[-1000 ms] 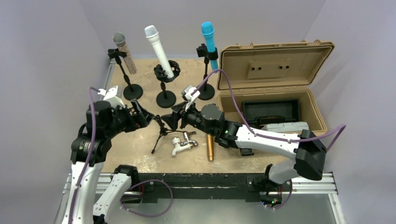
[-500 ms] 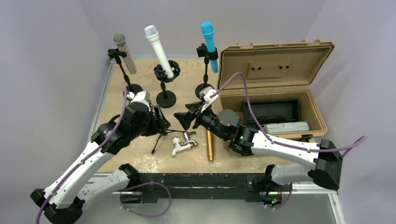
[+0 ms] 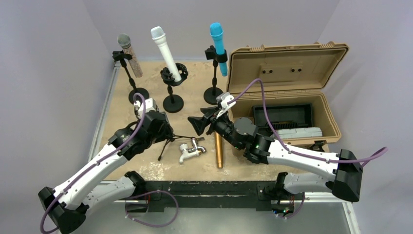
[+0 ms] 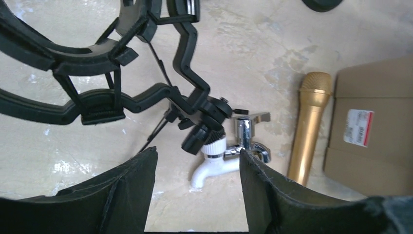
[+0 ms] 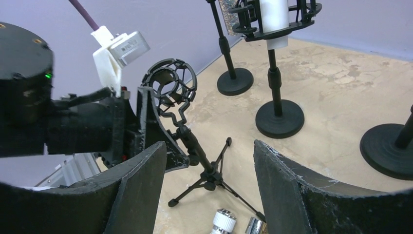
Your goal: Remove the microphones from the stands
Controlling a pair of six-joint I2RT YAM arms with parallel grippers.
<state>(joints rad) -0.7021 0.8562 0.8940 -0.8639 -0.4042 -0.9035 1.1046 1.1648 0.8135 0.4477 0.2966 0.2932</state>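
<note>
1. Three microphones stand upright in holders behind the tripod stand [image 5: 197, 151]: grey [image 3: 129, 53], white [image 3: 165, 53] and blue [image 3: 218, 41]. A fourth, the gold microphone [image 3: 219, 152], lies flat on the counter [image 3: 195, 78] just right of the tripod stand, with a tap [image 3: 189, 150] between them.
2. The tripod stand's cage mount [image 4: 97, 105] is empty, so I judge the removal done for this one.
3. The left end effector [image 4: 197, 168] is spread wide and holds nothing, close up against the cage mount. The right end effector [image 5: 208, 156], equally wide and empty, faces the tripod stand from its right.
4. Backing off well means drawing straight away from the tripod stand; a finger snagging the cage could topple it.
5. For a microphone behind the tripod stand, one end effector should pin the stem low while the other closes on the barrel and pulls along its axis.
</note>
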